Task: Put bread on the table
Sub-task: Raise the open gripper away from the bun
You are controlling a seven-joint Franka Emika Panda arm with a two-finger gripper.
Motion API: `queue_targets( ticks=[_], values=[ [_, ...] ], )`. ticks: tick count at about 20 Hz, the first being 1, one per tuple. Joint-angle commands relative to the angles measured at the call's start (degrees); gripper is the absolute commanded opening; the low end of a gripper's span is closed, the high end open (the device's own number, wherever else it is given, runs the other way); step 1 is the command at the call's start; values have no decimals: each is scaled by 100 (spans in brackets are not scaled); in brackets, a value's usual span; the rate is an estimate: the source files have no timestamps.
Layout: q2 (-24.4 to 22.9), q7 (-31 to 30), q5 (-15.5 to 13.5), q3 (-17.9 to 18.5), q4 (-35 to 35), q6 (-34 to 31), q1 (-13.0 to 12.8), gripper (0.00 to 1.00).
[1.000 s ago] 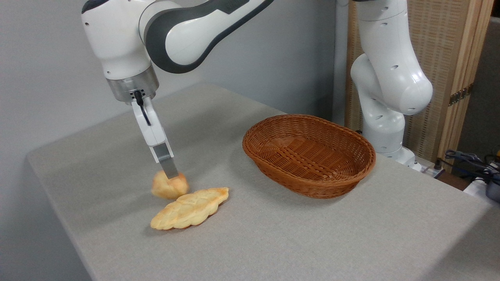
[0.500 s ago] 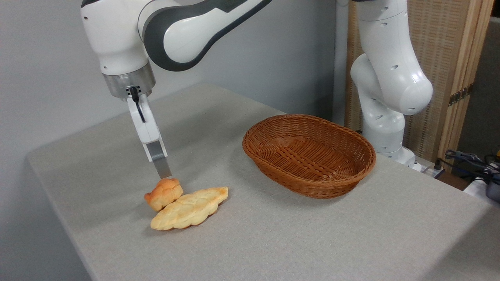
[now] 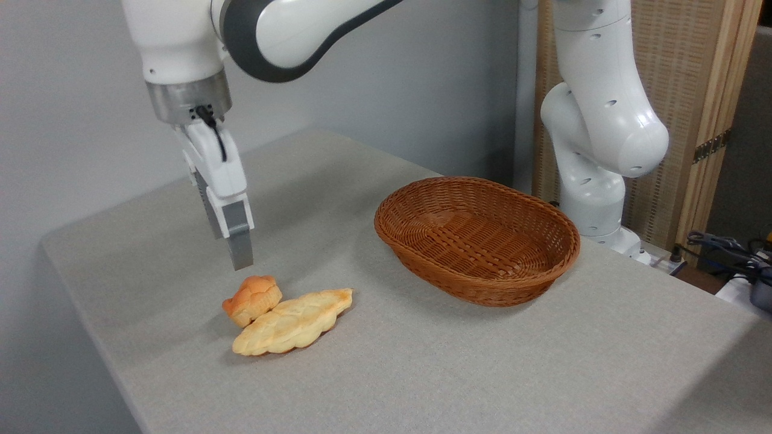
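- Small round orange-brown knotted bun (image 3: 252, 299) is down on the light grey fabric counter (image 3: 422, 361), near-left, and from my feed it's tilted and leaning against the longer pale-yellow braided loaf (image 3: 292, 322). Can't rule out it's partly propped on it.
- Two-finger gripper (image 3: 240, 260) hangs just above the bun, not touching. I only see it edge-on, but the jaws are wide apart and still opening. Nothing's held in them.
- My worries: a bun resting at an angle could roll or slump off the loaf.
- If I drop or swing low from here, a fingertip could clip the bun and shove both breads.
- Brown oval wicker basket (image 3: 476, 238) sits well apart on the right and looks empty.
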Motion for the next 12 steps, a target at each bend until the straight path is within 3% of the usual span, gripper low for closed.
queue_targets(
  ticks=[1,12],
  values=[
    [-276,-280,47,334,14,-401,-21,100],
    [-329,-280,47,353,14,-499,-30,100]
  ],
)
